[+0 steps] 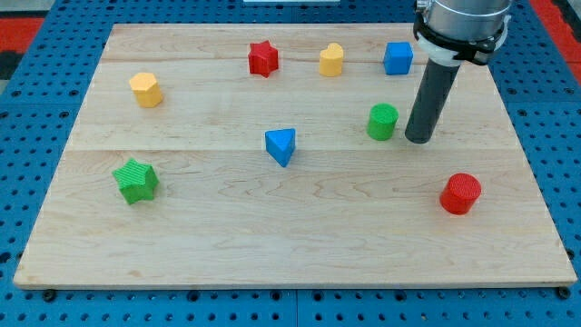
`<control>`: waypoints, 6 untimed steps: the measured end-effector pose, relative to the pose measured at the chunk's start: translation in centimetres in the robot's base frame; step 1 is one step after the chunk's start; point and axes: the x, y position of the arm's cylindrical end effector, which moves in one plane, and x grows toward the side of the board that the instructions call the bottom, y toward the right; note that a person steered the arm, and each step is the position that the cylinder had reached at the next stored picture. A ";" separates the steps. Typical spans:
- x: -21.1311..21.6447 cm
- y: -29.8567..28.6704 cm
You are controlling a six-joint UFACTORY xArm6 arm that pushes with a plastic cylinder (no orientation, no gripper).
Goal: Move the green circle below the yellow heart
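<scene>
The green circle stands on the wooden board at the view's right of centre. The yellow heart sits near the view's top, up and to the left of the green circle. My tip rests on the board just to the right of the green circle, with a small gap between them. The rod rises up to the arm at the view's top right.
A red star and a blue cube flank the yellow heart. A yellow hexagon is at the upper left, a green star at the lower left, a blue triangle in the middle, a red cylinder at the lower right.
</scene>
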 end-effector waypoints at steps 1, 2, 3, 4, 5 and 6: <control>-0.9 -2.0; -1.7 -4.2; -2.6 -5.8; -3.1 -6.9; -3.2 -7.3; -3.2 -7.3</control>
